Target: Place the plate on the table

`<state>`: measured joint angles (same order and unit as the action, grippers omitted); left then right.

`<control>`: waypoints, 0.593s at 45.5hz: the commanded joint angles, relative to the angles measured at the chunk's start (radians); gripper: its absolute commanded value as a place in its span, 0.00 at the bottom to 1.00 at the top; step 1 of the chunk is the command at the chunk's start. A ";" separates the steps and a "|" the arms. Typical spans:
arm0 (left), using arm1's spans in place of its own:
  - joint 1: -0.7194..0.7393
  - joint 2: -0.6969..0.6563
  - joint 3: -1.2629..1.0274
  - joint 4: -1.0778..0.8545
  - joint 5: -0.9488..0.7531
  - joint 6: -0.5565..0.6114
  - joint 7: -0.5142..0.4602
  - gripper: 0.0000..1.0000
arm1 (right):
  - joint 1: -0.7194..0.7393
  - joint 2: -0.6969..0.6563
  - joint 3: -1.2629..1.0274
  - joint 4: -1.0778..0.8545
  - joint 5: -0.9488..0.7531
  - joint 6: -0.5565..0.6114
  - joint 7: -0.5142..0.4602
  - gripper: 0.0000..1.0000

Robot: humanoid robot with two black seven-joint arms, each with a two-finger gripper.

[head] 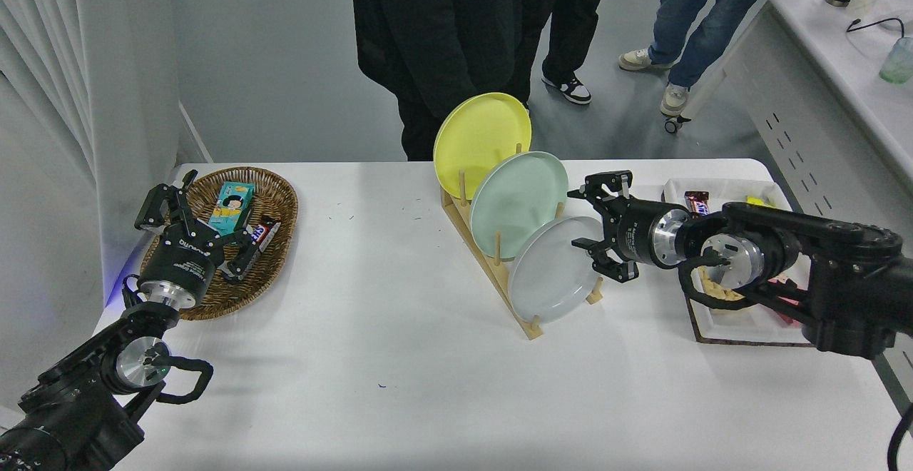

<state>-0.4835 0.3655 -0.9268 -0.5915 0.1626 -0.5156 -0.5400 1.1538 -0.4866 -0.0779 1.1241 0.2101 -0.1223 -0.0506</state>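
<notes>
Here: wooden peg rack (492,260) on the white rectangular table (371,328) holds three plates on edge: yellow plate (481,134) rearmost, mint-green plate (517,203) mid, round light-grey plate (553,269) in the front slot. Right gripper (595,232) just beside the grey plate's rim, fingers spread, holding nothing. Oval wicker basket (274,200) at left w/ teal box (234,207) and candy bar (265,232). Left gripper (187,215) over the basket, fingers apart. White tray (735,325) at right, snacks inside.

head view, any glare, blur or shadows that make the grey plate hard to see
Head view: sharp, evenly lit; the grey plate shows a soft sheen but no blown-out glare, its rim clear against the white table; shadows are faint; the open right gripper at its edge is crisp, not motion-blurred.
</notes>
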 commanded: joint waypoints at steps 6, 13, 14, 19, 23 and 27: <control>-0.001 0.000 0.000 -0.001 0.000 0.000 0.000 0.98 | 0.003 0.022 0.000 -0.003 0.003 0.000 0.000 0.62; 0.000 0.000 0.000 -0.001 0.000 0.000 0.000 0.98 | 0.003 0.023 0.000 -0.001 0.006 0.000 0.000 0.59; -0.001 0.000 0.000 -0.001 0.000 0.000 0.000 0.98 | 0.003 0.022 0.001 -0.001 0.008 0.000 0.000 0.58; -0.001 0.000 -0.001 -0.001 0.000 0.000 0.000 0.98 | 0.004 0.022 0.001 -0.001 0.008 0.000 0.000 0.55; 0.000 0.000 0.000 -0.001 0.000 0.000 0.000 0.98 | 0.006 0.022 0.003 -0.001 0.009 0.000 0.000 0.53; -0.001 0.000 0.000 -0.001 0.000 0.000 0.000 0.98 | 0.006 0.022 0.003 0.000 0.011 0.000 0.000 0.50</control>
<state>-0.4835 0.3651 -0.9268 -0.5918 0.1626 -0.5156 -0.5400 1.1579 -0.4660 -0.0767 1.1227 0.2171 -0.1227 -0.0506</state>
